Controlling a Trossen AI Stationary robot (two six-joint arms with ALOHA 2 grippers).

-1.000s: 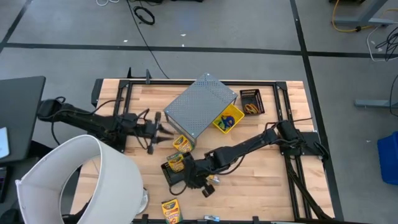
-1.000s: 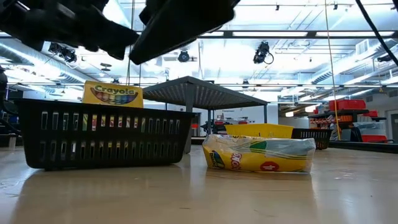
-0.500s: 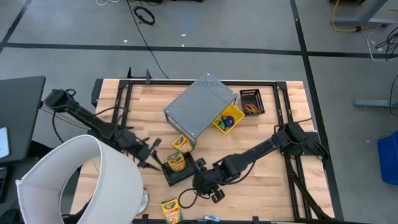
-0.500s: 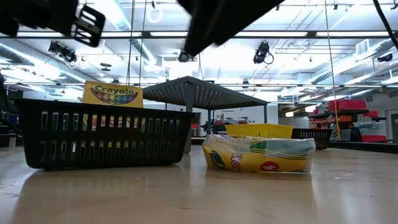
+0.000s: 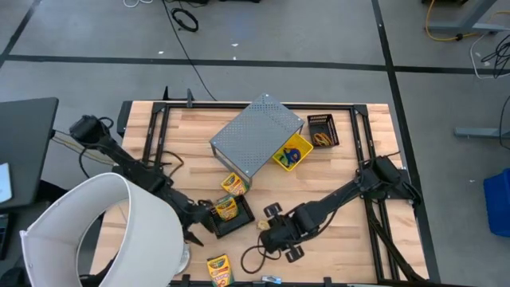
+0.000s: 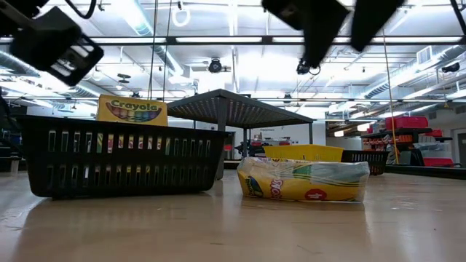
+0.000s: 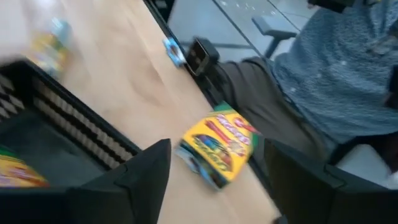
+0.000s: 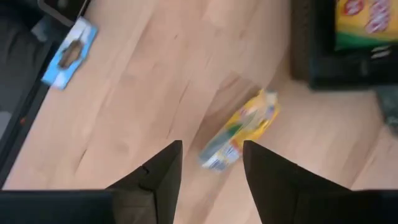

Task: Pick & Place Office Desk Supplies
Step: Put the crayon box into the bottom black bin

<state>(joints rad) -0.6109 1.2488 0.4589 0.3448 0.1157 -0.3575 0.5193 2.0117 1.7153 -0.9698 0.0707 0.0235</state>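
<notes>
The black basket [image 5: 229, 217] near the table's front edge is taken as the landmark here. Far to its left, a big white cylinder [image 5: 103, 231] is seen filling the table's front left corner. Just left of the basket, the left gripper [image 5: 194, 226] is found hovering low, its jaws spread apart with nothing between them; in its wrist view the 2 dark fingers [image 7: 146, 171] are seen wide of each other, and a person in a blue patterned shirt [image 7: 348, 68] is seated beyond the table edge.

Inside the basket, 1 crayon box [image 5: 226, 209] is seen standing, its yellow top showing above the basket wall in the low view. Just behind the basket, a 2nd crayon box [image 5: 233, 185] is lying against the front corner of the grey metal box [image 5: 256, 135]. In front of the basket, by the table's front edge, a 3rd crayon box [image 5: 219, 269] is lying flat.

To the right of the basket, the right gripper [image 5: 275, 226] is held above a small crayon pack, jaws parted and empty. Further right and behind, a yellow tray [image 5: 292, 152] with coloured loops is tucked beside the grey box, and a small black bin [image 5: 322, 130] with orange loops is set beyond that.
</notes>
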